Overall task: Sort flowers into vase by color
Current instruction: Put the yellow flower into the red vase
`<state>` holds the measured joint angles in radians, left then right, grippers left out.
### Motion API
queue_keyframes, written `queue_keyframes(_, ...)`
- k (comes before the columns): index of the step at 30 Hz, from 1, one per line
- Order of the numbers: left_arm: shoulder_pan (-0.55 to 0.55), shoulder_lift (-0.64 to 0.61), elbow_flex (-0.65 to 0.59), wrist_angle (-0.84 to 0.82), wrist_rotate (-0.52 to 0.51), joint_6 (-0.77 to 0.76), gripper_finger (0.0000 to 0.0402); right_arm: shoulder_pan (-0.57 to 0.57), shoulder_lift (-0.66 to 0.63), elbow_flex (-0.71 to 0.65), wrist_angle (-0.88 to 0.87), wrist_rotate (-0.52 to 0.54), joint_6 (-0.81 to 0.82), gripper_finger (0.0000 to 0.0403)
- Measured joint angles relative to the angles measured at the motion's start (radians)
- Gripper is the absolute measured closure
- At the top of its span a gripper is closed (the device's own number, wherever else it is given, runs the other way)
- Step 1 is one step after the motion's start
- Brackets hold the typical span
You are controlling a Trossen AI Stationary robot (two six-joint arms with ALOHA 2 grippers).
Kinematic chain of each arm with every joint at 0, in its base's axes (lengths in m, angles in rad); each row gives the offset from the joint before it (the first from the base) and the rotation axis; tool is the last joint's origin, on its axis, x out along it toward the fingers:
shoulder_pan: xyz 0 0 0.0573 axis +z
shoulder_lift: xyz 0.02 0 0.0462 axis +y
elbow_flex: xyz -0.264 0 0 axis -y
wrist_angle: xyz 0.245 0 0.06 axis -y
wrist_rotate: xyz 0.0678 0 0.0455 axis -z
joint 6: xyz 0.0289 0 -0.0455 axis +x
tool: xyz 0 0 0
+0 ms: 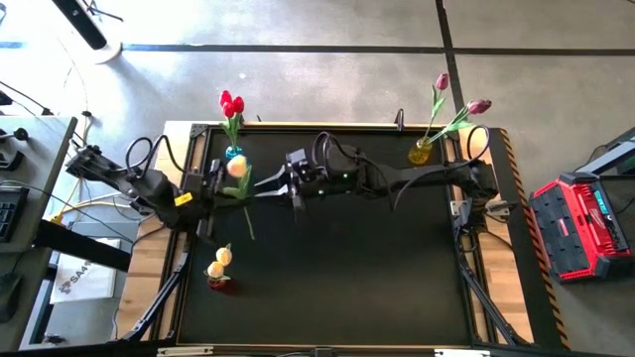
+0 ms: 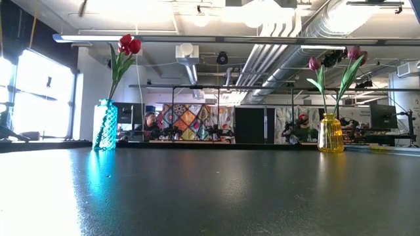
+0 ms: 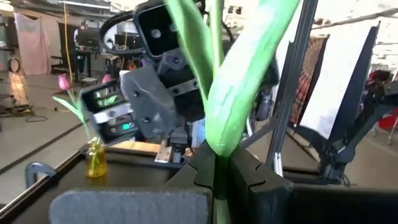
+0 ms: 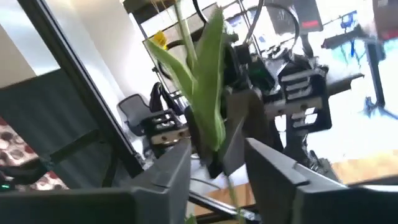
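Observation:
A cream-yellow tulip (image 1: 236, 167) with green leaves (image 1: 240, 190) is held above the table's left part, between my two grippers. My left gripper (image 3: 217, 171) is shut on it. My right gripper (image 4: 219, 167) reaches across from the right and is open, with one finger on each side of the tulip's leaves (image 4: 208, 93). A blue vase (image 1: 233, 154) holds red tulips (image 1: 231, 103). A yellow vase (image 1: 421, 153) holds pink tulips (image 1: 478, 105). A red vase (image 1: 220, 284) near the left edge holds cream-yellow tulips (image 1: 220, 261). My left gripper pinches the tulip's stem at the base of its leaves (image 3: 219, 146) between its two fingers. It comes level from the table's left, with the fingers across the stem. The tulip is lifted clear of the table. I cannot tell whether my right gripper's open fingers touch the leaves.
The blue vase (image 2: 105, 124) and the yellow vase (image 2: 330, 133) stand along the table's far edge. A clamp (image 1: 399, 120) sits on that edge. Dark tabletop (image 1: 347, 278) stretches between the vases and the near edge. A red toolbox (image 1: 580, 223) lies off the table to the right.

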<state>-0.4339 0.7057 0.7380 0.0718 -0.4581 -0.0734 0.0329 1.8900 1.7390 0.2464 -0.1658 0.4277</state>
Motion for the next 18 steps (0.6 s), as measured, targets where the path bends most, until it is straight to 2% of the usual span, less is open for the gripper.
queue_keyframes(4, -0.027, -0.072, 0.0, -0.131, -0.001, 0.0, 0.0401, -0.014, 0.0, 0.0, -0.046, -0.003, 0.064, 0.0233)
queue_keyframes(10, -0.125, -0.16, 0.084, -0.427, 0.123, -0.034, 0.0401, -0.012, 0.0, 0.0, -0.096, -0.005, 0.07, 0.0227)
queue_keyframes(14, -0.206, -0.196, 0.093, -0.431, 0.218, -0.014, 0.0401, -0.02, 0.0, 0.0, -0.112, 0.0, 0.069, 0.0226)
queue_keyframes(18, -0.276, -0.21, 0.093, -0.432, 0.237, 0.004, 0.0401, -0.033, 0.0, 0.0, -0.114, 0.012, 0.07, 0.0226)
